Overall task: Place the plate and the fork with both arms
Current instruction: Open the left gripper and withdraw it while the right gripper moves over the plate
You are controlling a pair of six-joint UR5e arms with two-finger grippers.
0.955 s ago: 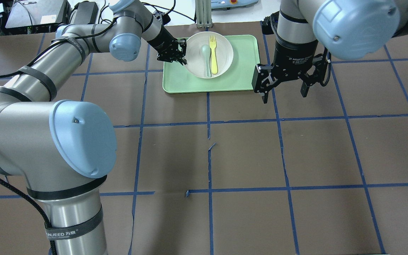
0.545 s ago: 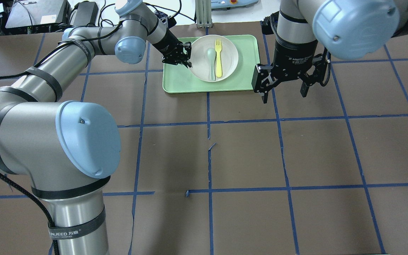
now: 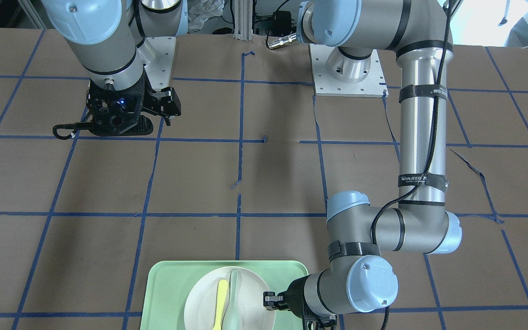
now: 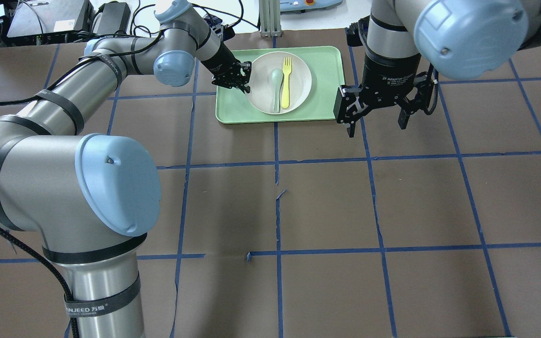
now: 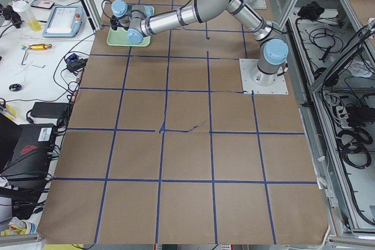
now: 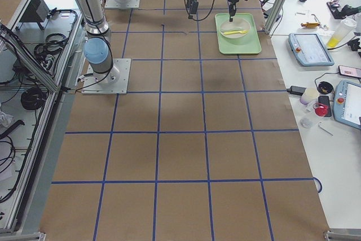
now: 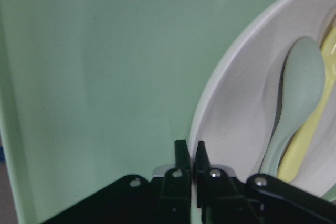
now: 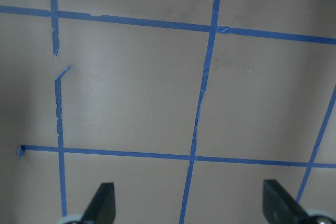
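The off-white plate (image 4: 301, 77) lies on the light-green tray (image 4: 327, 96) at the table's far side. The yellow fork (image 4: 286, 82) lies on the plate beside a pale grey-green spoon (image 4: 276, 87). My left gripper (image 4: 243, 80) is shut on the plate's left rim. The left wrist view shows its fingers (image 7: 181, 156) pinching the rim of the plate (image 7: 236, 103), with the fork (image 7: 315, 135) partly under the spoon (image 7: 299, 87). My right gripper (image 4: 376, 129) hangs open and empty just right of the tray, above the table. The front view also shows the plate (image 3: 251, 300) and the fork (image 3: 220, 305).
The tray (image 3: 167, 286) sits near the far table edge. Brown table covering with a blue tape grid spreads all around; the right wrist view shows only this under the open right gripper (image 8: 190, 205). Cables and boxes lie beyond the far edge.
My left gripper has shifted the plate, with fork and spoon on it, slightly right and then toward the robot over the tray. The right arm has not moved.
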